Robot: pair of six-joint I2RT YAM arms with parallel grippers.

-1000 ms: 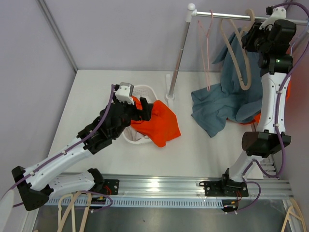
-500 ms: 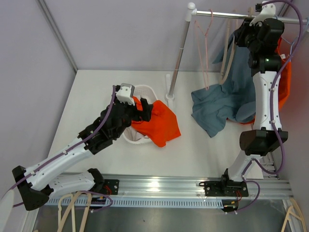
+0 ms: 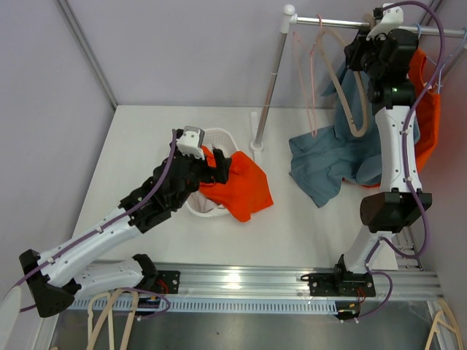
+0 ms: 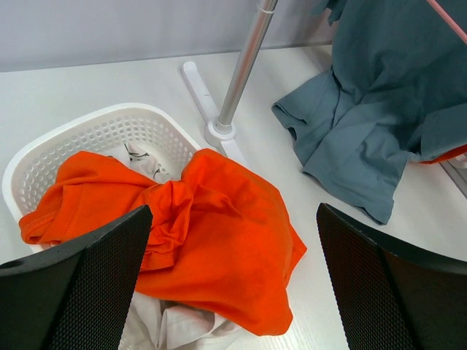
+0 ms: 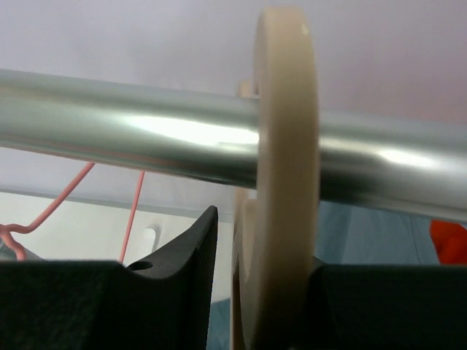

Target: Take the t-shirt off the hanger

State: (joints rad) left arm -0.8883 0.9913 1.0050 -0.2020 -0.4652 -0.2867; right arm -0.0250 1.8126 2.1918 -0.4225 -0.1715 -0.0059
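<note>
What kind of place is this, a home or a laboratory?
Probably a robot test cell arranged for laundry work: a clothes rail with a beige hanger, a white laundry basket on a white table, and arms bolted to an aluminium track.

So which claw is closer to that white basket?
Left. The left claw hovers open just above the white basket. The right claw is far off, up at the rail, closed on the beige hanger.
</note>
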